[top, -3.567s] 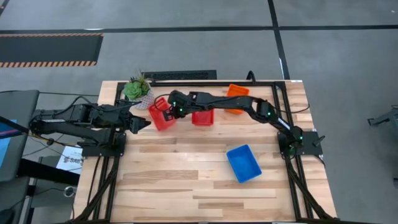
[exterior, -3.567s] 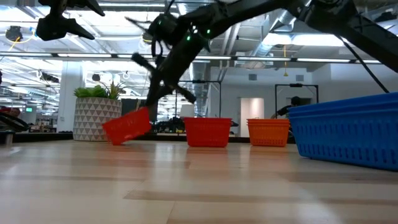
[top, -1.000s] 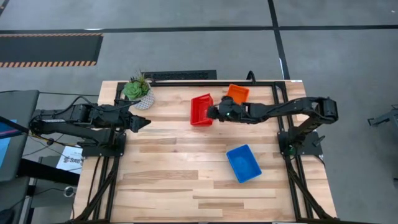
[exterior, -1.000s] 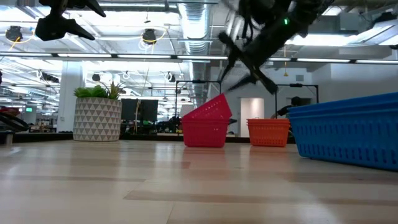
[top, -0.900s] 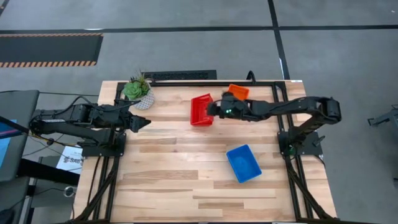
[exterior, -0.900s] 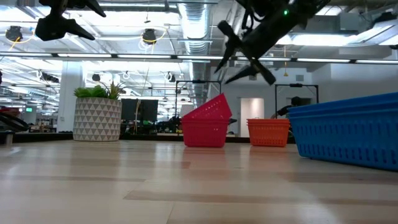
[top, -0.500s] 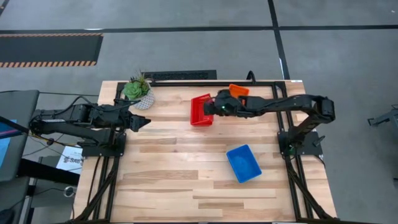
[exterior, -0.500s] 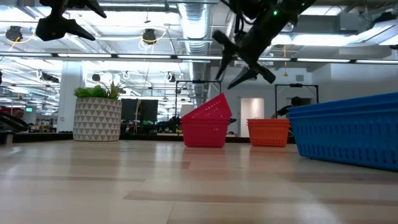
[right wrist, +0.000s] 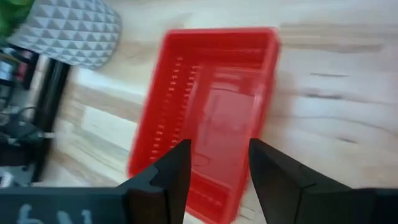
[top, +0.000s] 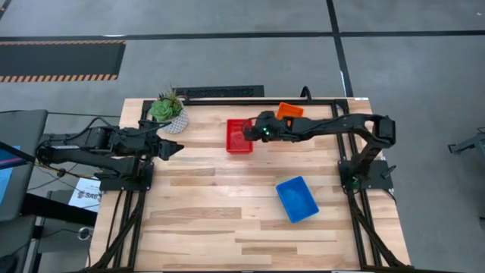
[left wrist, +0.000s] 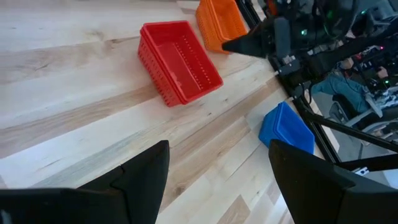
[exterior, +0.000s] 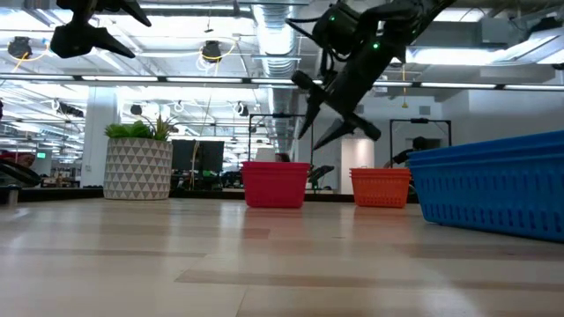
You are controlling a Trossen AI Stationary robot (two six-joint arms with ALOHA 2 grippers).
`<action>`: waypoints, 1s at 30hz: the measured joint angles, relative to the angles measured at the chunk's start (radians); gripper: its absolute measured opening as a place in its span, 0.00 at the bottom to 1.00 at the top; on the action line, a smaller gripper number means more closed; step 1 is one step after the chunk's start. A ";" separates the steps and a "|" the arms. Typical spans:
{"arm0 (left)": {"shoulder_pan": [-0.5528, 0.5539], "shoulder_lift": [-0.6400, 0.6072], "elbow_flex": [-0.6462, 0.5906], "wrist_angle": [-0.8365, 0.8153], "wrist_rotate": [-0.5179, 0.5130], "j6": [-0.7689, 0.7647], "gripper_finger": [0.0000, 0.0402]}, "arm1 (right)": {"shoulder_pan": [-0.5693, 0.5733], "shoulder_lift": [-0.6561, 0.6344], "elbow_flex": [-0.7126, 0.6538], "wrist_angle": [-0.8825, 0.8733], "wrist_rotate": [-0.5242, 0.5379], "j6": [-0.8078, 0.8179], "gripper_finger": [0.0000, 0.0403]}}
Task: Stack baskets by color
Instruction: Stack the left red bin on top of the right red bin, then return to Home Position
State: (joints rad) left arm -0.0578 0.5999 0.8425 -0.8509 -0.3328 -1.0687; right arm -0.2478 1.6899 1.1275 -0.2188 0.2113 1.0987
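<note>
Red baskets: a red stack [top: 240,136] sits level on the table [top: 227,220], toward the far edge, between the potted plant and the orange baskets; how many are nested there I cannot tell.
Orange baskets: an orange stack [top: 289,111] stands at the far edge, just beyond the right arm, which covers part of it in the high view.
Blue baskets: a blue stack [top: 296,199] lies skewed on the right half of the table, well apart from the red and orange ones.
Right gripper: [exterior: 322,114] hangs in the air over the right end of the red stack, fingers spread apart, nothing between them, not touching the stack.
Left gripper: [top: 176,149] is held above the left side of the table, near the plant, fingers apart and empty.
Potted plant: [top: 167,111] stands at the far left corner in a patterned pot.
</note>
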 joint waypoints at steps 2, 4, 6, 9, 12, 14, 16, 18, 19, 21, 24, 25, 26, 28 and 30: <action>0.000 0.000 0.000 0.001 -0.001 0.000 0.65 | -0.005 -0.025 -0.001 -0.006 0.000 -0.005 0.45; 0.000 0.000 0.000 0.003 -0.001 0.007 0.65 | -0.005 -0.074 -0.001 -0.015 0.011 -0.020 0.45; 0.000 0.000 0.000 0.012 -0.002 0.031 0.65 | 0.004 -0.147 -0.001 -0.013 0.017 -0.063 0.45; 0.001 0.000 0.000 0.088 0.013 0.091 0.65 | 0.029 -0.276 0.000 -0.006 0.022 -0.190 0.46; 0.001 -0.005 0.000 0.174 0.006 0.126 0.65 | 0.062 -0.415 0.002 -0.011 0.022 -0.263 0.46; 0.001 -0.007 0.000 0.188 -0.004 0.129 0.65 | 0.094 -0.500 0.001 -0.018 0.022 -0.267 0.46; 0.001 -0.007 0.000 0.185 0.017 0.114 0.65 | 0.124 -0.571 0.001 -0.027 0.022 -0.279 0.45; 0.001 -0.005 0.000 0.176 0.026 0.109 0.65 | 0.150 -0.633 0.001 -0.045 0.022 -0.309 0.45; 0.001 -0.003 0.000 0.174 0.039 0.095 0.65 | 0.164 -0.660 0.001 -0.050 0.024 -0.316 0.45; 0.001 -0.004 0.000 0.186 0.041 0.079 0.65 | 0.210 -0.698 -0.003 -0.024 0.040 -0.462 0.45; 0.001 -0.006 0.000 0.323 0.066 0.360 0.65 | 0.285 -0.741 -0.068 0.129 0.109 -0.643 0.46; 0.001 -0.011 0.000 0.372 0.089 0.439 0.65 | 0.291 -0.763 -0.102 0.155 0.111 -0.661 0.46; 0.002 -0.022 0.000 0.413 0.116 0.508 0.65 | 0.289 -0.794 -0.143 0.165 0.111 -0.670 0.46; 0.011 -0.043 0.001 0.437 0.119 0.595 0.65 | 0.286 -0.858 -0.241 0.216 0.125 -0.663 0.46; 0.016 -0.074 -0.021 0.440 0.111 0.633 0.65 | 0.287 -0.910 -0.368 0.328 0.139 -0.657 0.45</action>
State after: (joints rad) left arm -0.0420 0.5255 0.8211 -0.4111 -0.2216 -0.4354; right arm 0.0391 0.7801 0.7597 0.1096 0.3503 0.4420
